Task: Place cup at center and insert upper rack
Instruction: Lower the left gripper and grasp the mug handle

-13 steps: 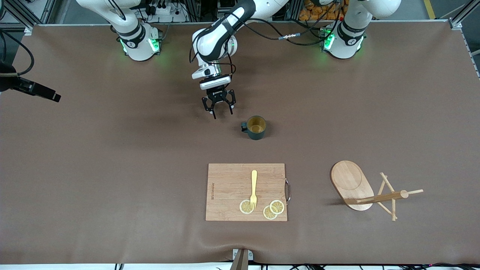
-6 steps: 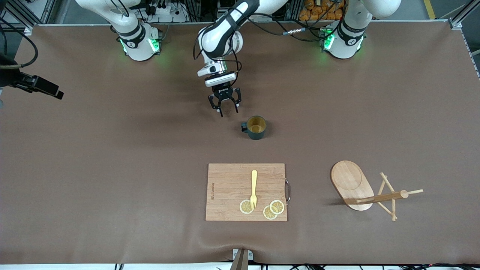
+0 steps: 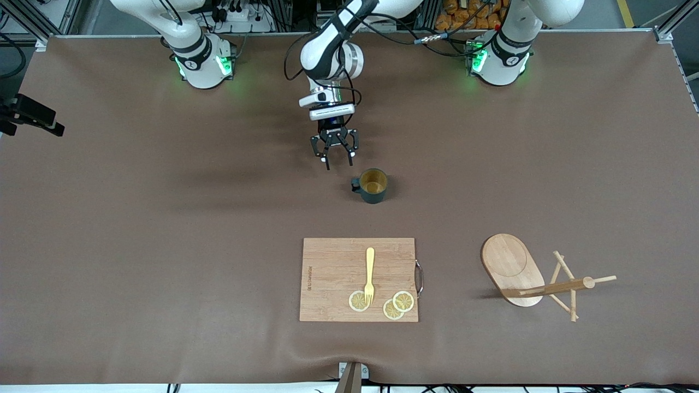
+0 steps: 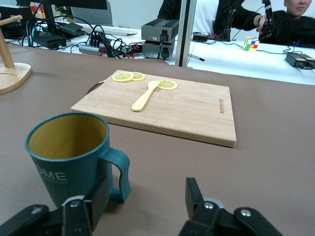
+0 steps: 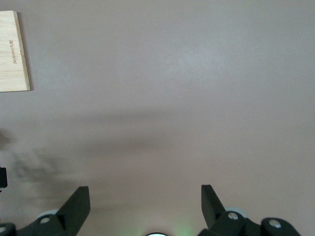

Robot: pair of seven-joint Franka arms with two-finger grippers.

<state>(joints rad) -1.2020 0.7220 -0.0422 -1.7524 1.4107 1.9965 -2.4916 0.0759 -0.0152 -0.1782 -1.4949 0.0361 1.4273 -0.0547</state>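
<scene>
The dark teal cup point(image 3: 373, 185) stands upright on the brown table cover point(image 3: 164, 218) near the middle, handle toward the right arm's end. My left gripper point(image 3: 338, 162) is open and empty, low over the table just beside the cup's handle. In the left wrist view the cup point(image 4: 69, 152) stands just beyond one finger of the left gripper point(image 4: 147, 196). The wooden rack point(image 3: 513, 267) stands upright on its base toward the left arm's end, post rising from the table. My right gripper point(image 3: 33, 115) is up at the right arm's end, open and empty point(image 5: 145, 201).
A bamboo cutting board point(image 3: 357, 278) lies nearer the front camera than the cup, with a yellow fork point(image 3: 369, 273) and three lemon slices point(image 3: 393, 304) on it. It also shows in the left wrist view point(image 4: 162, 105), and its corner shows in the right wrist view point(image 5: 12, 51).
My left gripper has moved toward the left arm's end and closer to the cup, staying open. My right gripper has drawn back toward the table's edge. Cup and rack have not moved.
</scene>
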